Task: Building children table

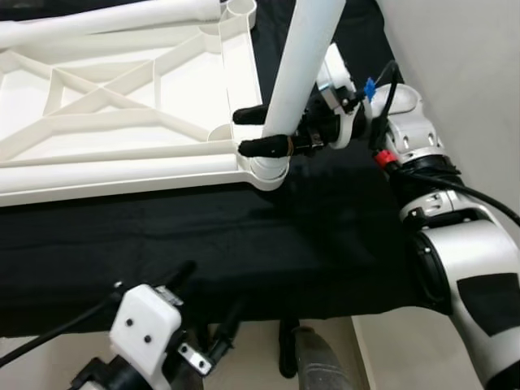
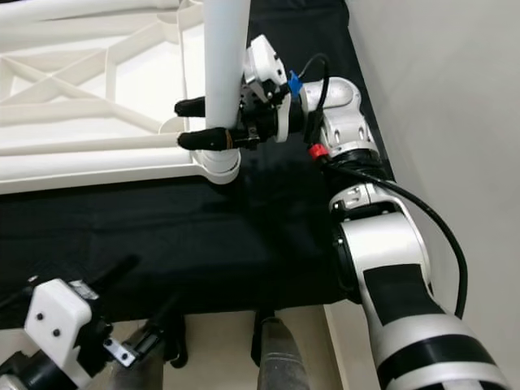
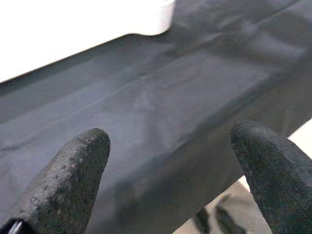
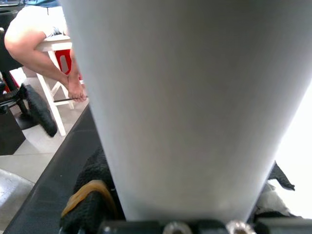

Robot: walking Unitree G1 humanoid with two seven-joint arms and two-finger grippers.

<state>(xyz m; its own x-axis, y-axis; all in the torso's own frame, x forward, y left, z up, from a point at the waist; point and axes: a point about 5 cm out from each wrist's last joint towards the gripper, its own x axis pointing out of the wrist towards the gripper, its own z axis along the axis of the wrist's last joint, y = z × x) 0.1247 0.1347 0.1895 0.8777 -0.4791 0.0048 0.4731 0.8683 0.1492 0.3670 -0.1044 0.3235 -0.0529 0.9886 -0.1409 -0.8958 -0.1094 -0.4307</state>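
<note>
Left eye view: table leg [image 1: 302, 57] between right tool [image 1: 253, 132] fingers.

I see a black cloth [image 1: 244, 244] covering the work surface, with pale floor [image 2: 455, 97] beside it and below its near edge. In the right wrist view a person [image 4: 36, 44] sits on a white stool [image 4: 51, 87] on light tiles

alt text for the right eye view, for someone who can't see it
The right claw grips a white table leg standing upright in the corner socket of an upside-down white plastic tabletop, which lies on a black cloth. The left claw hangs low near the cloth's front edge, touching nothing.
</note>
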